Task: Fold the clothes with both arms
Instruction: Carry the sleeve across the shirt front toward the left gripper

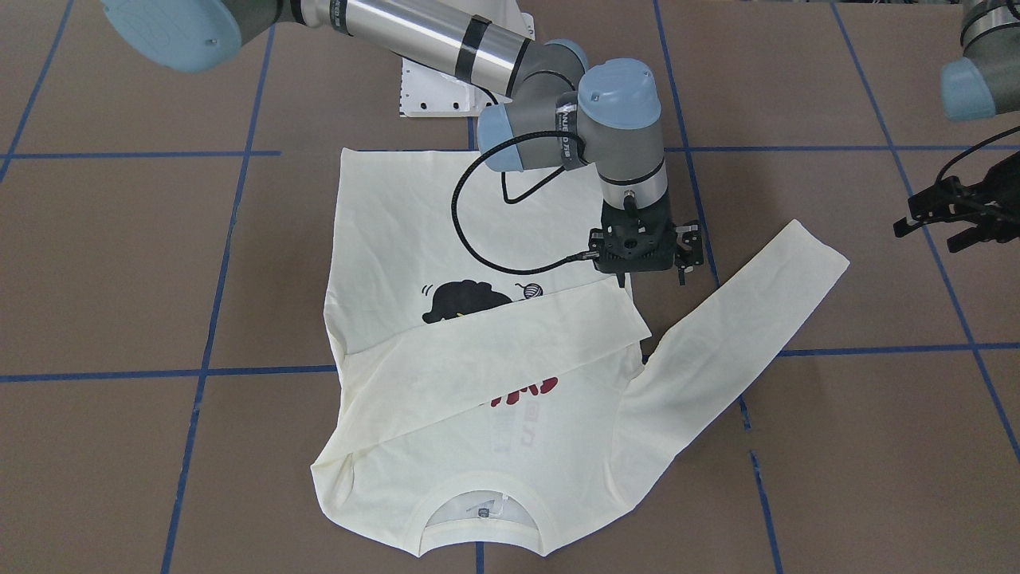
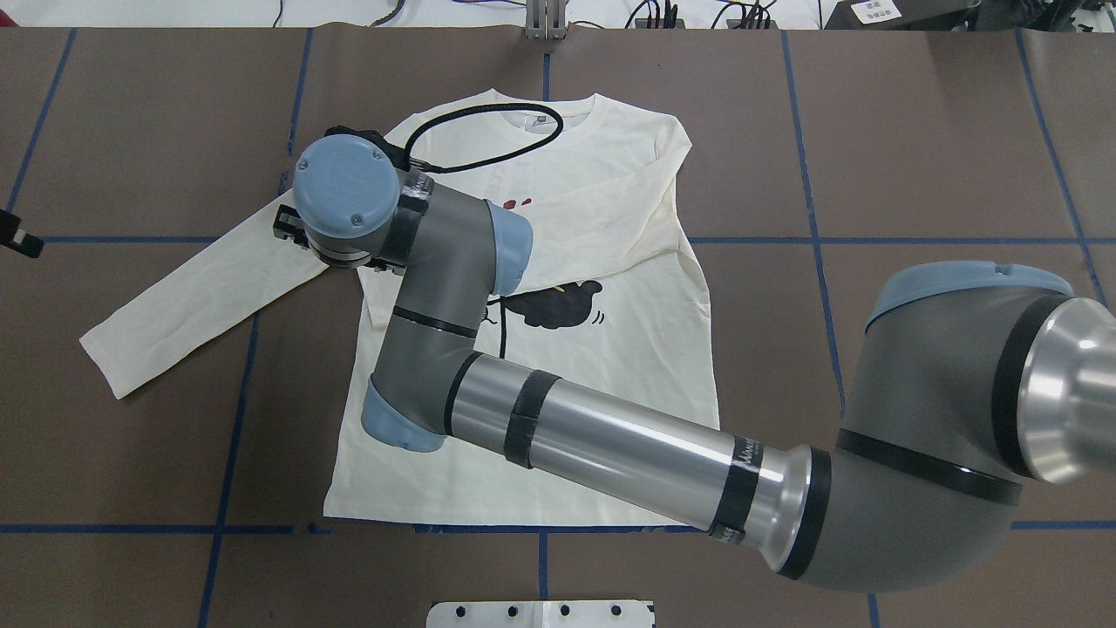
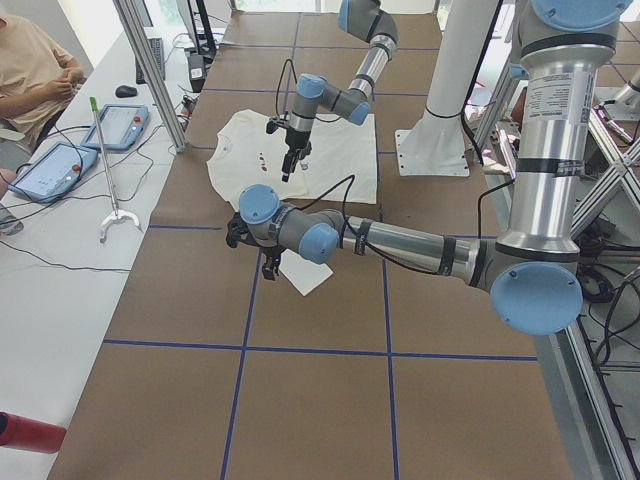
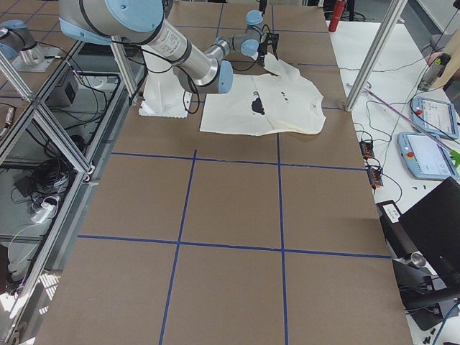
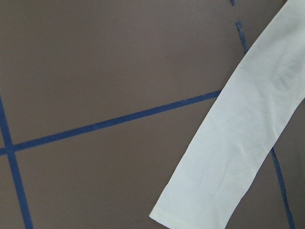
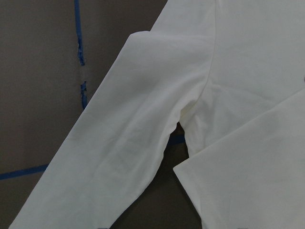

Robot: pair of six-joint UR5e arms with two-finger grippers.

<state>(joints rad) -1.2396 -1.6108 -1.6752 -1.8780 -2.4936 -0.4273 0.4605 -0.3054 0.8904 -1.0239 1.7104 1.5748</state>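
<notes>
The cream-white long-sleeved T-shirt (image 1: 398,231) lies flat on the brown table, its ribbed neck (image 1: 478,518) on the side far from the robot. One sleeve (image 1: 510,351) is folded across the chest and covers part of the black cat print (image 1: 466,301) and the red word (image 1: 526,391). The other sleeve (image 1: 741,319) lies stretched out to the side. My right gripper (image 1: 645,267) hovers over the shirt's edge by the folded sleeve's cuff; it looks open and holds nothing. My left gripper (image 1: 944,223) is open and empty, off beyond the stretched sleeve's cuff (image 5: 190,214).
The robot's white base plate (image 1: 446,88) lies just behind the shirt's hem. Blue tape lines (image 1: 215,263) cross the table. My right arm (image 2: 610,445) reaches across the shirt body. A side table with tablets (image 3: 50,170) and a seated person (image 3: 30,70) are beyond the far edge.
</notes>
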